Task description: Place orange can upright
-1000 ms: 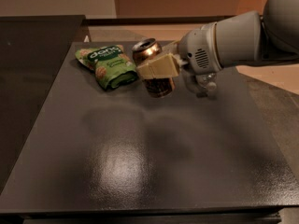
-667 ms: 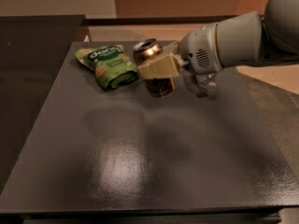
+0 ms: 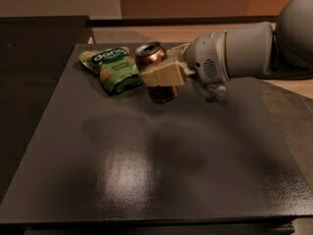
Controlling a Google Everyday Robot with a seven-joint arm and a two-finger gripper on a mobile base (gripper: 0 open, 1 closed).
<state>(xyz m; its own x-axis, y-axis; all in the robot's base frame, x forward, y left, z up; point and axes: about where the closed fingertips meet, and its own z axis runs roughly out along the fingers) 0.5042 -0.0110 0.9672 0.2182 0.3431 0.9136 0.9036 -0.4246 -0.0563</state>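
1. Camera view: in the upper middle of the frame, the white robot arm [image 3: 244, 53] ends in a two-finger gripper [image 3: 162, 71] with cream-coloured pads. The gripper is clamped across the waist of the small aluminium orange can [image 3: 149, 56], which is coppery brown with a shiny silver top.
2. The can stands over the far part of the dark grey, glossy tabletop [image 3: 146, 180], leaning slightly with its top toward the upper left. Shadow hides the contact, so I cannot tell whether its base is fully seated or just clear of the surface.
3. If the gripper lets go while the can leans, it could topple toward the upper left. It would land on the crinkled green plastic snack bag [image 3: 111, 68] lying just beside it.
4. If the base is not down, a release would drop the can. A light round can may then bounce or roll on the smooth top.
5. A pad dragging as the fingers part, or as the arm backs off to the right, could pull the can over.
6. Against the frame a second ago, the forearm and elbow sit lower. The grip is the same and the bag is unmoved. The can and front pad sit a shade lower and to the left.
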